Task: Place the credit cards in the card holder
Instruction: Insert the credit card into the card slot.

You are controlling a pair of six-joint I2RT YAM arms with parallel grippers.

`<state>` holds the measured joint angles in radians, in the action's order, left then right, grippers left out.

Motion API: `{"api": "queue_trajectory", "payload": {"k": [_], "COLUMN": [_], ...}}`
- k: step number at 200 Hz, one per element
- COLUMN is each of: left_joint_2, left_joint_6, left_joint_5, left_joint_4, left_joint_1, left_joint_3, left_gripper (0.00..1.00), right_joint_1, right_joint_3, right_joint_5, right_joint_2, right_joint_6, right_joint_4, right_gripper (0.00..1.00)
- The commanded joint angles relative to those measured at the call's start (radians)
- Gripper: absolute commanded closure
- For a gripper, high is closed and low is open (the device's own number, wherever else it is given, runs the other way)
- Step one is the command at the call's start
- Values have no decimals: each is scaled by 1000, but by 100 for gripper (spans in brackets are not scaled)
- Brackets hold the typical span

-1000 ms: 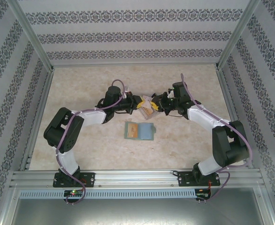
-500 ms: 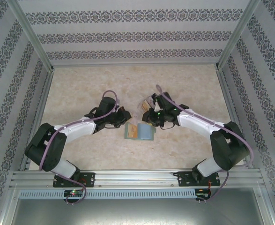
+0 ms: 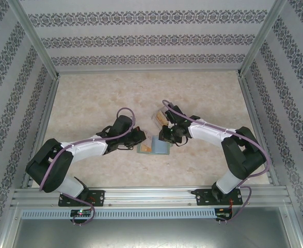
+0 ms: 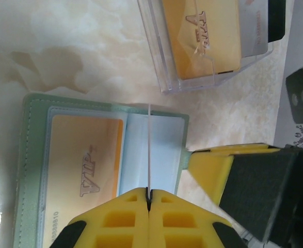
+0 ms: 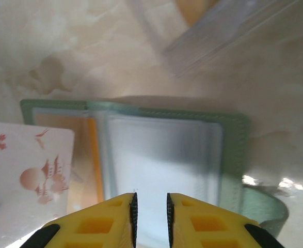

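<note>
The left pincer (image 4: 148,199) is pressed shut on one edge of a credit card (image 4: 149,150). The card stands edge-on, a thin line running out ahead of the tips. The card holder (image 4: 31,170) lies open on the surface (image 4: 63,41) directly beneath that card. An orange card (image 4: 89,160) already sits in the pocket to its left, and there is a bare pocket to its right. The right pincer (image 5: 150,201) hangs low over that bare pocket, jaws a narrow slit apart with nothing between them. To seat the card well, I judge its leading edge should tilt toward the pocket mouth and slide in flat, while the right pincer steadies the holder's cover.
</note>
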<state>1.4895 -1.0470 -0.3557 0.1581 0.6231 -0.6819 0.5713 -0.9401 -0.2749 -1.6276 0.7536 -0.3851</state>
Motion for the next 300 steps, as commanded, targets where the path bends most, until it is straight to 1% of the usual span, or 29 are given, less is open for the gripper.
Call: {"api": "queue_trajectory", "payload": {"k": [1, 34, 65, 89, 99, 112, 145, 166, 183, 196, 224, 254, 275, 300], "left_joint_2": [-8, 20, 54, 82, 97, 112, 169, 197, 211, 215, 221, 227, 217, 238], "left_joint_6": [32, 37, 40, 72, 80, 81, 73, 54, 38, 32, 24, -23, -77, -92], "left_joint_5": [45, 49, 26, 66, 62, 58, 89, 141, 156, 155, 150, 125, 159, 150], "left_joint_4": [39, 65, 144, 151, 158, 179, 249, 287, 327, 342, 318, 277, 322, 351], "left_joint_1": [15, 23, 30, 50, 53, 59, 83, 109, 116, 118, 118, 124, 144, 147], "left_joint_3": [13, 17, 30, 28, 27, 37, 66, 86, 103, 108, 97, 89, 141, 144], "left_gripper": [100, 100, 100, 100, 100, 100, 100, 100, 100, 100, 100, 100, 100, 99], "right_joint_1": [-17, -24, -24, -25, -26, -28, -30, -30, -30, -29, -30, -30, -30, -29], "right_joint_3": [23, 30, 41, 53, 58, 58, 66, 70, 75, 79, 77, 71, 76, 77], "right_joint_5": [47, 43, 64, 74, 83, 84, 84, 83, 82, 82, 85, 85, 93, 87], "right_joint_2": [-3, -32, -53, -67, -72, -79, -93, -97, -96, -95, -95, -90, -83, -86], "right_joint_6": [-40, -48, -41, -28, -27, -28, -27, -25, -25, -23, -26, -21, -15, -9], "right_joint_4": [-29, -23, -25, -22, -19, -21, -18, -17, -17, -15, -18, -19, -13, -2], "right_gripper": [76, 78, 81, 81, 81, 81, 81, 81, 81, 81, 81, 81, 81, 81]}}
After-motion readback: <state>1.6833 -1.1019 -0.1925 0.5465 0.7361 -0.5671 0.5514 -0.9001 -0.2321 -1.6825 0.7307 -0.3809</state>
